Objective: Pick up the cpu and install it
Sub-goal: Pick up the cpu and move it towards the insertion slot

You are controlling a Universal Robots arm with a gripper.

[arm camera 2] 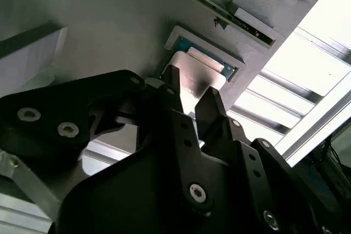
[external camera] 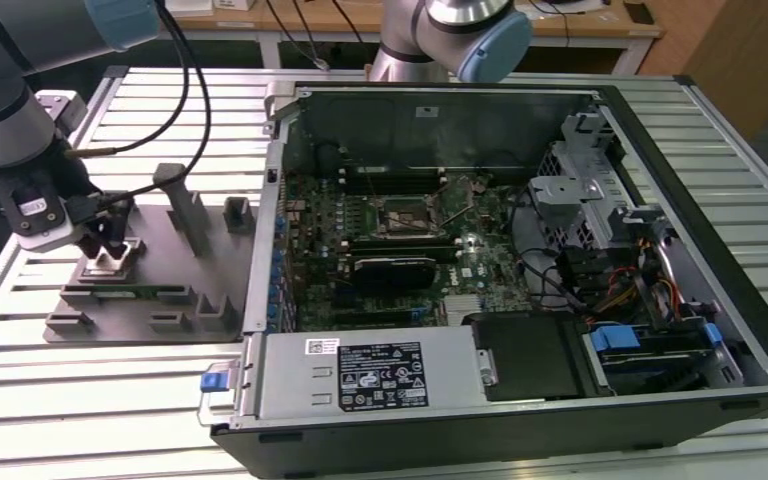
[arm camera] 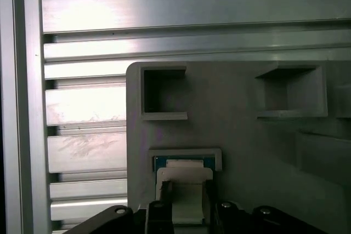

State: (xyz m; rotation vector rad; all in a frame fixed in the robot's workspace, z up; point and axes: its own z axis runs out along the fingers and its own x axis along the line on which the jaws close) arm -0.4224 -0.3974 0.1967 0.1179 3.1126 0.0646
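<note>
- Closest to the lens in both wrist views is the gripper, all black plates and screw heads, hanging right over the grey fixture.
- Its fingers sit on two opposite edges of the cpu and are opening to let go of it. I can't make out a gap on either side yet.
- So the cpu is right at a small framed pocket in the fixture, silver top plate facing up, with a bit of blue-green showing around it inside the frame. Honestly can't tell if it's fully seated in there or raised a hair.
- First wrist view also gets a square recess near the fixture's rounded corner and a wider recess further along the same face.
- Fixture sits on a table of aluminium slats.
- Exterior view: the arm comes in on the exterior view's left, with the gripper down over the left end of the fixture.
- Just beside the fixture, on the exterior view's right of it, is the open pc case.
- Inside the case the motherboard lies flat, cpu socket around its middle, well apart from the gripper.
</note>
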